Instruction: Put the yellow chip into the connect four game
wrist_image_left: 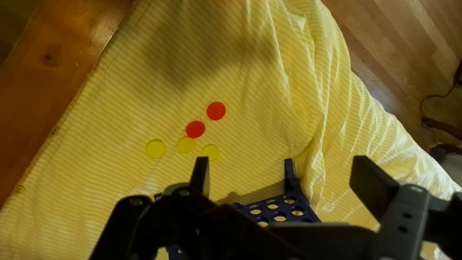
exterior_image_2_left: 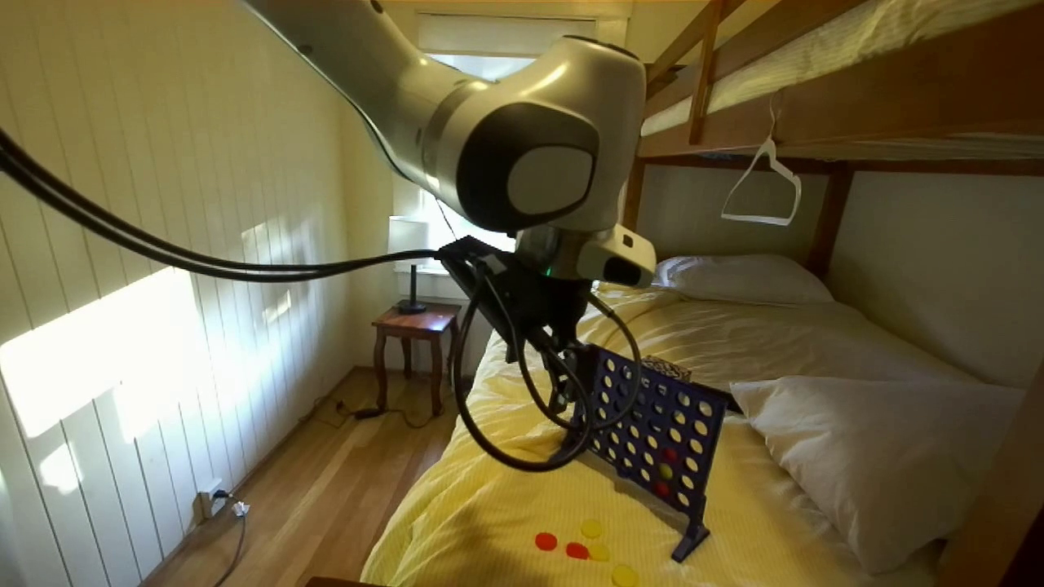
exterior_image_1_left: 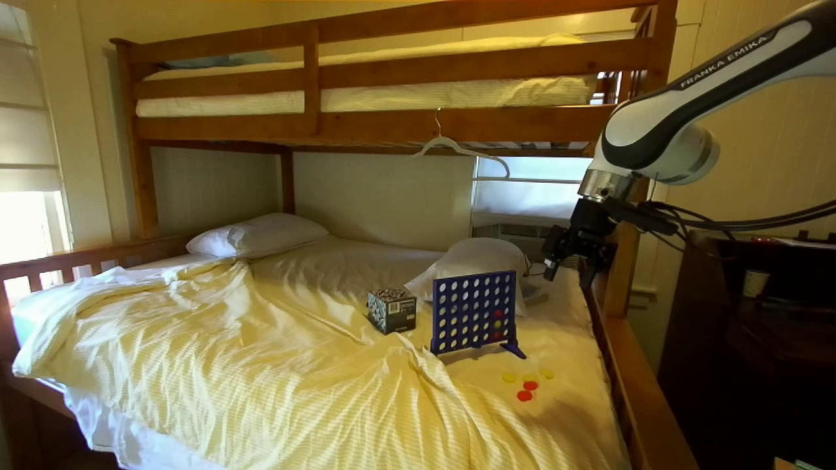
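The connect four game point(exterior_image_1_left: 474, 312) is a dark blue upright grid on the bed, with a red, a yellow and a red chip stacked in one column; it also shows in an exterior view point(exterior_image_2_left: 652, 434). Three yellow chips point(wrist_image_left: 155, 148) point(wrist_image_left: 186, 144) point(wrist_image_left: 210, 151) lie flat on the yellow sheet in front of the board, beside two red chips point(wrist_image_left: 216, 111) point(wrist_image_left: 195, 129). My gripper point(wrist_image_left: 281, 166) is open and empty, above the bed and the board. In an exterior view the gripper point(exterior_image_1_left: 569, 275) hangs higher than the board's top; cables partly hide it elsewhere.
A dark patterned cube box point(exterior_image_1_left: 392, 311) stands near the board. A white pillow point(exterior_image_2_left: 881, 448) lies behind it. A wooden bed rail point(wrist_image_left: 54, 72) runs along the bed's edge. The upper bunk's wooden beam point(exterior_image_1_left: 392, 128) and a white hanger point(exterior_image_1_left: 450, 142) are overhead.
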Controlling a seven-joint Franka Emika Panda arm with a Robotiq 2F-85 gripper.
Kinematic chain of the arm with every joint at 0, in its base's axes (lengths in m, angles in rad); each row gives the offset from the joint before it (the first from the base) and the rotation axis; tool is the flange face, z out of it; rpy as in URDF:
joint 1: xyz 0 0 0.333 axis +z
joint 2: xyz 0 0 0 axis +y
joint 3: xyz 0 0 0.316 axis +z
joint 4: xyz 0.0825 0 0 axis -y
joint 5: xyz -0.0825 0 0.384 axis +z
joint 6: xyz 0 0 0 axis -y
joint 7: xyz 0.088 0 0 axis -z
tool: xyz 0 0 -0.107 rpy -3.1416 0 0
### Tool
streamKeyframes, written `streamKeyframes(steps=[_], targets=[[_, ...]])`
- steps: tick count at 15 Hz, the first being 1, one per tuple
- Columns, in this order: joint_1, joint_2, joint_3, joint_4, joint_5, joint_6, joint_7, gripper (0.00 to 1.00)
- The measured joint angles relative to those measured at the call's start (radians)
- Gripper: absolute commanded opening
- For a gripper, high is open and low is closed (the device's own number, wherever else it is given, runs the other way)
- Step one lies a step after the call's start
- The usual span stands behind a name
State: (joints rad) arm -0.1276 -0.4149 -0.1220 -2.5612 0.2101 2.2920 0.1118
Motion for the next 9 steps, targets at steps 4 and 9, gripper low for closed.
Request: streamKeyframes(steps=[4,9], targets=[[-0.001,0.005,0.003,0.000,-0.007,0.000,0.007,1.00],[-0.006,0.123,0.054,0.000,-0.141,0.097,0.086,1.00]])
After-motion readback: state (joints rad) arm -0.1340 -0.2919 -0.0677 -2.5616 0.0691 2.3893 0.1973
